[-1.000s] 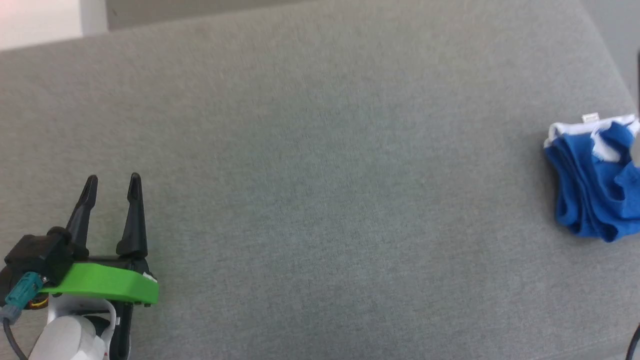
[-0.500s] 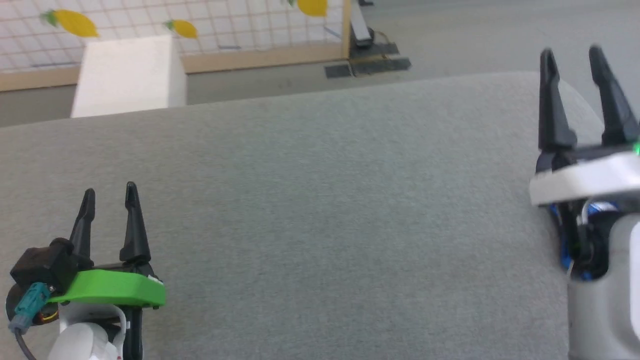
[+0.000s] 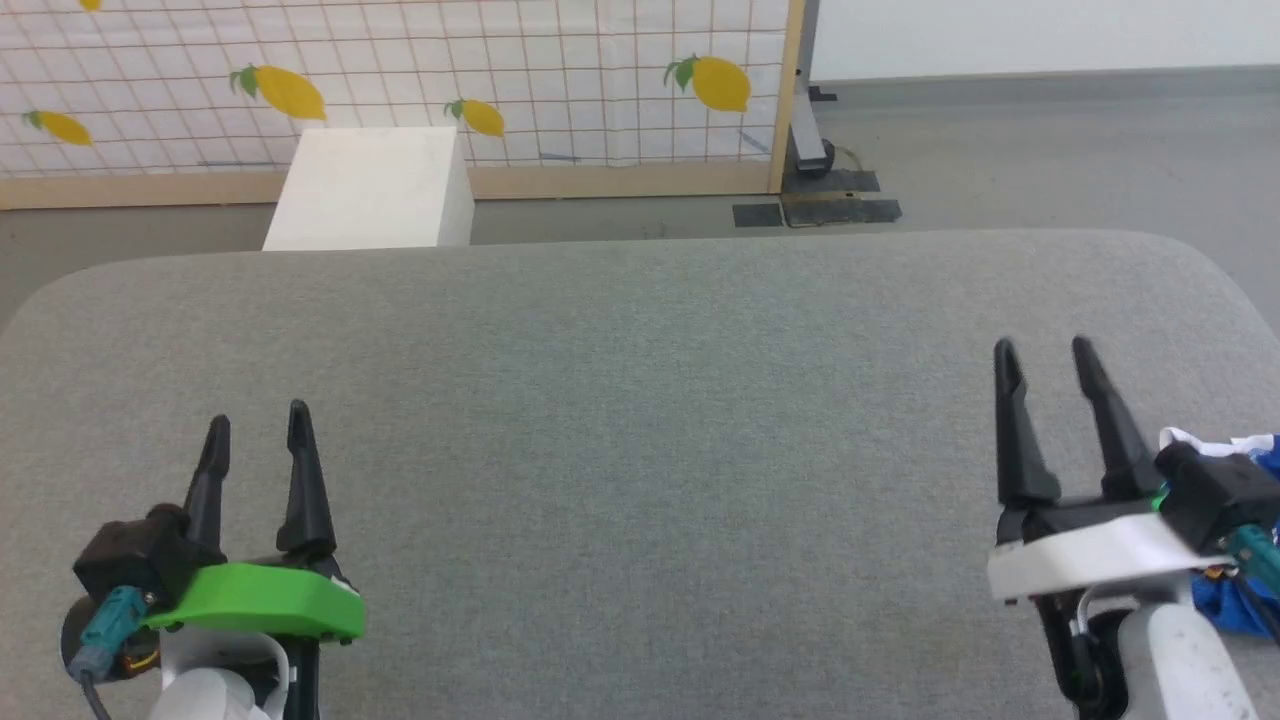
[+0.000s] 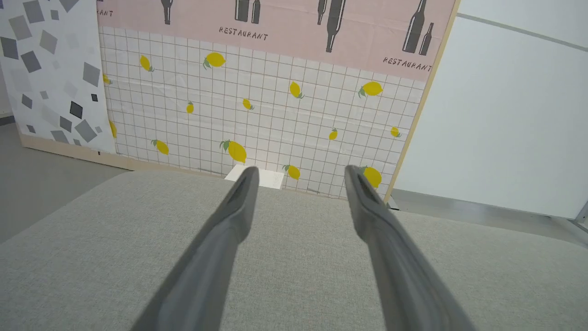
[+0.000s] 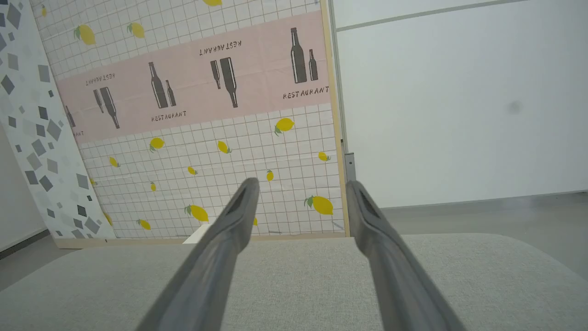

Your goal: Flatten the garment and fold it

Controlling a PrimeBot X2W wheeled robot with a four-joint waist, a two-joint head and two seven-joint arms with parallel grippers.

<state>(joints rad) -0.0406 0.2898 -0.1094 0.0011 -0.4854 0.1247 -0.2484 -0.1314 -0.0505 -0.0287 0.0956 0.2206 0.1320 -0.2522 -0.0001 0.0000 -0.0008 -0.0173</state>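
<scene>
Blue shorts are seen bunched at the right edge of the table, partly hidden behind the right pincer. Both it and the left pincer are held parted and empty. For flattening, two well-separated edge points should be gripped, so the cloth is drawn out evenly.

Table covering is recorded as plain grey weave. Garment is noted as royal blue, edged white. Left gripper is seen black-fingered on a green mount, right gripper on white. Backdrop is gridded white, scattered with yellow lemons and banded pink with dark bottles.
</scene>
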